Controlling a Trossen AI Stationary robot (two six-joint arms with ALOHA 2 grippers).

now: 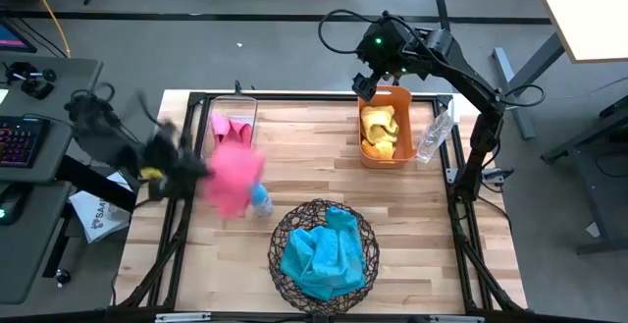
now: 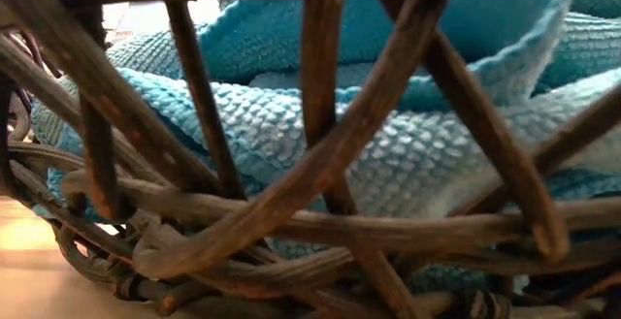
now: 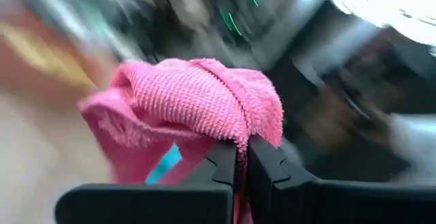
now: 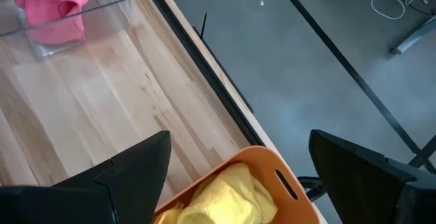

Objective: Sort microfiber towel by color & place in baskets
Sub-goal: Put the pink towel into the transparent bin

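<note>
My left gripper (image 1: 201, 169) is shut on a pink towel (image 1: 234, 178) and hangs blurred over the table's left part, just near of the clear tub (image 1: 234, 109). That tub holds another pink towel (image 1: 232, 130). My right gripper (image 4: 238, 157) is open and hovers above the far end of the orange bin (image 1: 397, 97), which holds yellow towels (image 1: 380, 129). Teal towels (image 1: 322, 254) lie in the round wire basket (image 1: 285, 227) at the table's near middle. The low view is filled by that basket (image 2: 320, 154) and its teal cloth (image 2: 408, 154). My left gripper pinches the pink towel between its two fingers (image 3: 221, 166) at a bunched fold (image 3: 238, 139), several layers thick. The cloth bulges beyond the fingertips (image 3: 197, 94) and droops to one side. In the high view it is lifted clear of the table.
A small light-blue bottle (image 1: 260, 202) stands on the wood right under the held towel. A clear plastic bottle (image 1: 432, 136) lies beside the orange bin on its right. Black frame rails (image 1: 294, 97) run along the table's edges. Bare wood (image 1: 314, 156) lies between the three containers.
</note>
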